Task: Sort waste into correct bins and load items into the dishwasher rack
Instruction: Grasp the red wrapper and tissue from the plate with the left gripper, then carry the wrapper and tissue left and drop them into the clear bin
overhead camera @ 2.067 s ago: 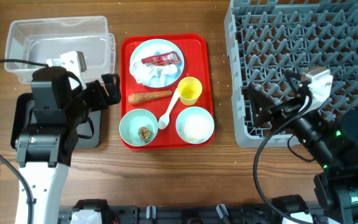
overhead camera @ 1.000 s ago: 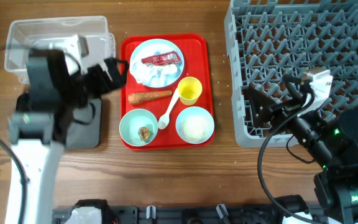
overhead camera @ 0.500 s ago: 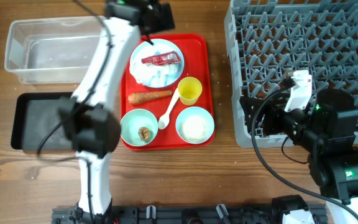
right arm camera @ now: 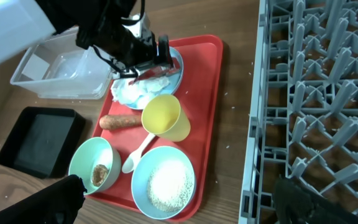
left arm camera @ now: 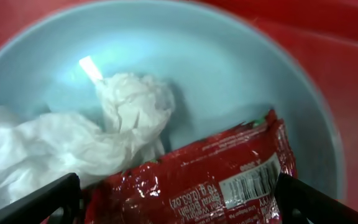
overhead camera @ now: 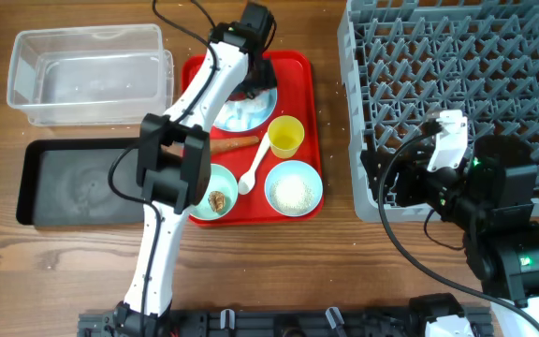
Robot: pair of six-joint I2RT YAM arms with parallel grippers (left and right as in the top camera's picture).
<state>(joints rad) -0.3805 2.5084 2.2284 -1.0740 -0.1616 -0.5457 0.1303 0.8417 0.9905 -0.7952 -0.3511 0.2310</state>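
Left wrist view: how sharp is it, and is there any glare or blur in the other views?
Left wrist: very close and soft; foil glints on the red snack wrapper, its print soft, and a small bright glare streak sits on the pale blue plate. Overhead: evenly lit, crisp, no motion blur. Right wrist: crisp right out to the dishwasher rack.

Overhead looks straight down; left wrist close on plate (left arm camera: 229, 74); right wrist shares it.
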